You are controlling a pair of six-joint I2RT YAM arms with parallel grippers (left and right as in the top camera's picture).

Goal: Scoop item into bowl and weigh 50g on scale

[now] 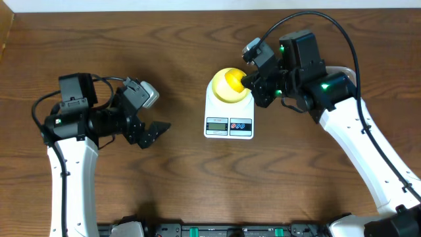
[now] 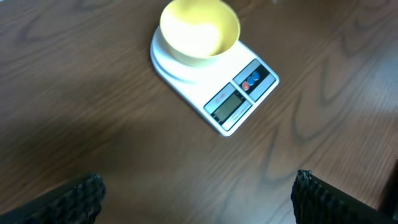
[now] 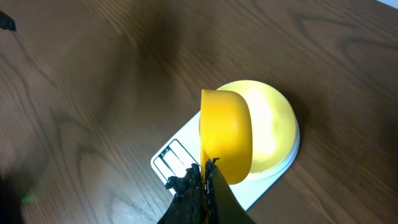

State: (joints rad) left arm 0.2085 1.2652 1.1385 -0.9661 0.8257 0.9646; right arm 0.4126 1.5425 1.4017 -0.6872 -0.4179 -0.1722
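**Bowl (image 2: 199, 31) on scale (image 2: 194, 86), left gripper (image 2: 199, 200) spread wide**

Pale yellow and round, seated on the platform end of the white scale, covering most of it. At the scale's other end, grey display (image 2: 229, 107) beside red and blue buttons (image 2: 252, 79). All resting on brown wood-grain worktop (image 2: 93, 112). Black fingers (image 2: 78, 198) well apart from each other and from the scale.

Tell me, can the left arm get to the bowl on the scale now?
Probably yes, from its side: no object stands between the open left gripper and the bowl. Above the bowl, the right gripper holds a yellow scoop.
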